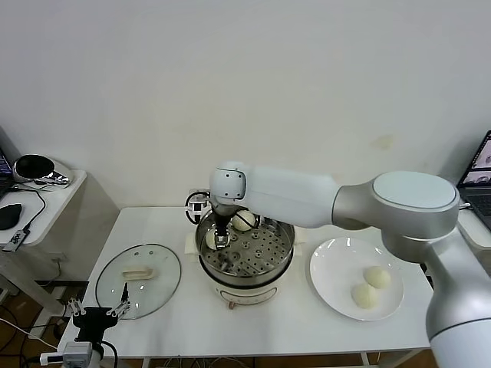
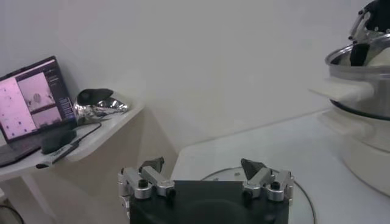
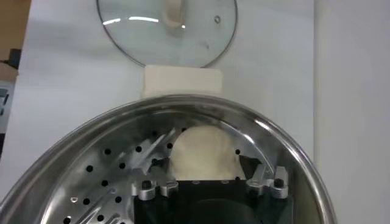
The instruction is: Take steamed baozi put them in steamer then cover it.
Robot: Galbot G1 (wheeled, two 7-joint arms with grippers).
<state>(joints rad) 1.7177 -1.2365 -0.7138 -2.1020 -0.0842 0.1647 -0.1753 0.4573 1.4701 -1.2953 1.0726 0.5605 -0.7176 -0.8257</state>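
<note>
No writing, label, brand, number or sign can be read anywhere in these views. The laptop screen (image 2: pixel 29 100) on the side desk at the far left glows with pinkish panels, but whatever stands on them is too small to make out. A second laptop (image 1: pixel 479 172) at the far right edge shows a lit screen, and its contents are equally unreadable.

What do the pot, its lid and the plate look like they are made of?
The steamer looks like polished steel: it mirrors its surroundings, on a white, probably plastic base. The lid seems clear glass; the table shows through. The plate looks glossy white, maybe ceramic.
</note>
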